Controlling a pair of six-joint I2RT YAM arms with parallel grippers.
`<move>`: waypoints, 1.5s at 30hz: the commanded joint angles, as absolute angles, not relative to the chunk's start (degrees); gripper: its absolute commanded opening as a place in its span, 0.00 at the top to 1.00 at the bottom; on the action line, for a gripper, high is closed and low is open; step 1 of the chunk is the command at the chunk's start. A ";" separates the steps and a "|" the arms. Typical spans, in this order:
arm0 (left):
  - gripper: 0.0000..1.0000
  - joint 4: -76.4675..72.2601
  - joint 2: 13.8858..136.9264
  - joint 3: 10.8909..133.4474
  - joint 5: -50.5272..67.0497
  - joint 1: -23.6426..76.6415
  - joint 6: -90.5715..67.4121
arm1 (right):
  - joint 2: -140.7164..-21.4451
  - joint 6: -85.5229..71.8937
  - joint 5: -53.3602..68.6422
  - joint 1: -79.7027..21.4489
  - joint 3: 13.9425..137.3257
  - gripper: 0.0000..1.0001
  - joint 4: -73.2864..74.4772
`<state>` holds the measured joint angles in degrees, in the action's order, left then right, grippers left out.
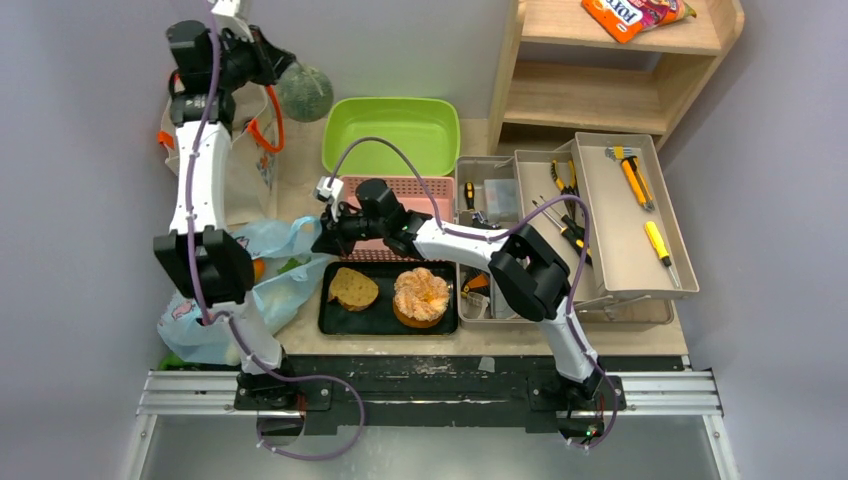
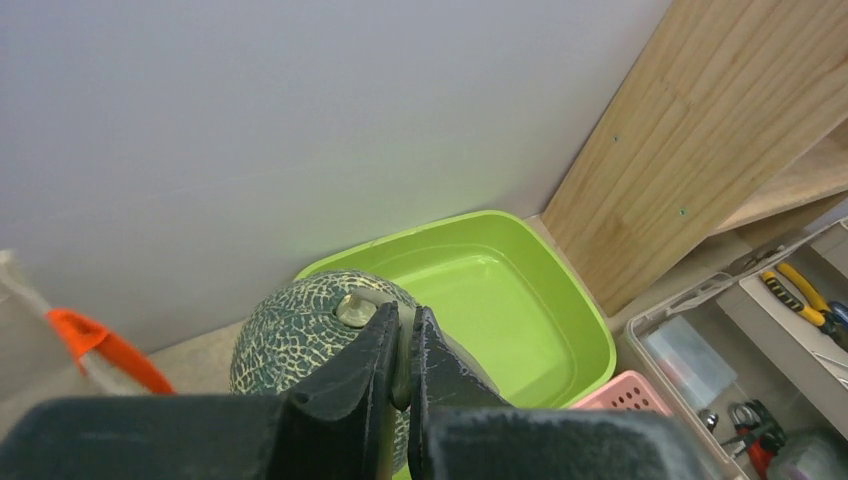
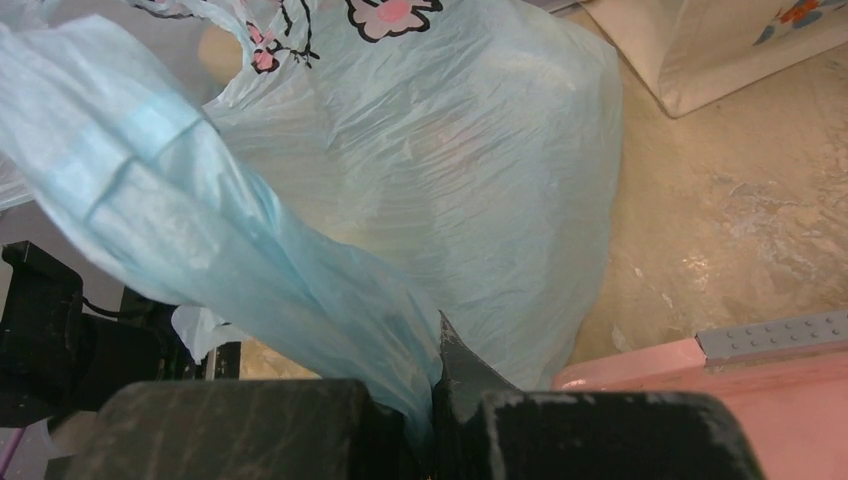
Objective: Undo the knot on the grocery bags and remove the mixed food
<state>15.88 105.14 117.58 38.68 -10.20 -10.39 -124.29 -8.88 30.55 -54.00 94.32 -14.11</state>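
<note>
Beige tabletop (image 1: 480, 340) carries, at its near left, the light-blue plastic bag (image 1: 270, 290); the right gripper (image 3: 435, 385) is pinched tight on a stretched fold of it. Farther back, by the canvas tote (image 1: 245, 170), the left gripper (image 2: 405, 335) is clamped on the stem of the round green melon (image 2: 290, 330), beside a green tub (image 2: 500, 290).

- my right gripper (image 3: 432, 398) is pinched tight on a stretched strip of the light-blue plastic bag (image 3: 480, 190)
- pink cartoon print (image 3: 392, 12) up top
- beige tote (image 3: 720, 40) behind the bag, pink basket (image 3: 720, 400) right beside me
</note>
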 commanded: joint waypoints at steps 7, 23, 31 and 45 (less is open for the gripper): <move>0.98 8.61 121.29 129.57 37.07 -3.47 -8.68 | -119.88 -7.04 27.71 -53.79 92.32 1.00 -15.09; 0.25 23.26 92.77 117.95 51.42 -14.05 -10.07 | -121.36 -9.94 25.27 -53.80 96.83 1.00 -14.54; 0.52 78.09 57.36 95.21 66.85 -35.39 46.60 | -123.62 -15.58 25.94 -53.95 103.74 1.00 -14.77; 0.66 75.61 43.13 59.32 40.76 -37.03 61.60 | -127.16 -21.03 28.74 -56.77 110.40 1.00 -13.89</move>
<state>83.94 44.75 66.41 49.76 -36.69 61.23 -127.66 -19.38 27.03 -56.01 110.91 -13.21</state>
